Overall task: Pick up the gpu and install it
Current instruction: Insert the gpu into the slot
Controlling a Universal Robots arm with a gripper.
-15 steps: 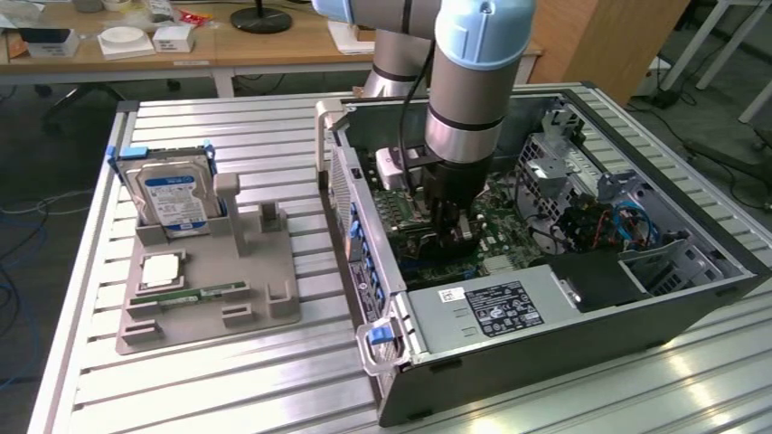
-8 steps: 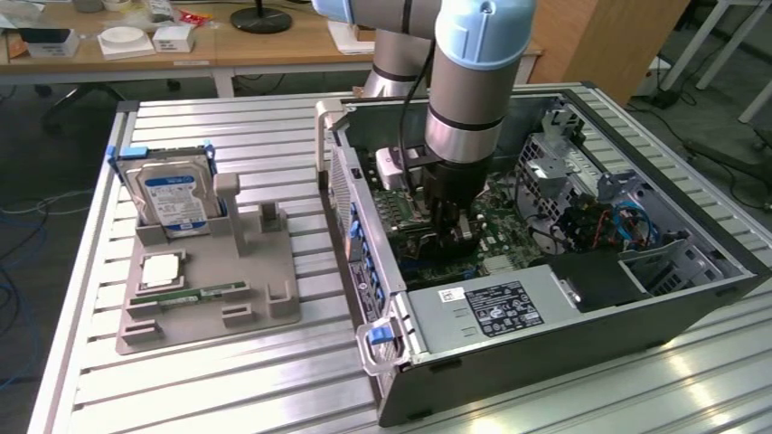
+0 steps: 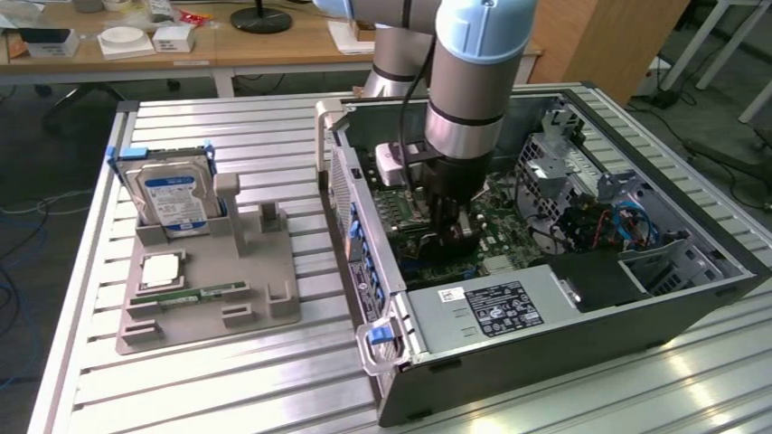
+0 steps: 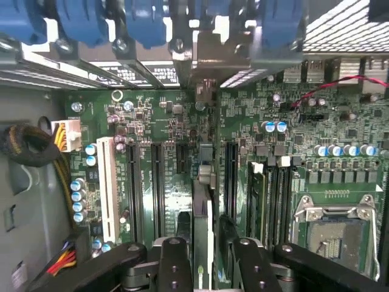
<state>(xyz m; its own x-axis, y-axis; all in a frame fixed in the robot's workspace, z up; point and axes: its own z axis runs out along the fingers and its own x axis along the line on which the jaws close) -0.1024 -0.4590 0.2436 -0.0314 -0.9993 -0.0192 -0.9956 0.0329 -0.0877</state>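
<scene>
Inside the open grey computer case (image 3: 579,298), the gpu (image 4: 202,201), a thin dark circuit card seen edge-on, stands upright over the green motherboard (image 4: 170,131) among the long black expansion slots (image 4: 155,182). The gripper (image 4: 204,258) has its jaws part open around the card's upper edge. For a sound seating, the card edge must stay parallel to the slot and descend squarely, without tilt. Well apart, the silver hard drive with blue-white label (image 3: 172,197) stands in the grey holder (image 3: 205,289) on the slatted metal counter (image 3: 217,380).
</scene>
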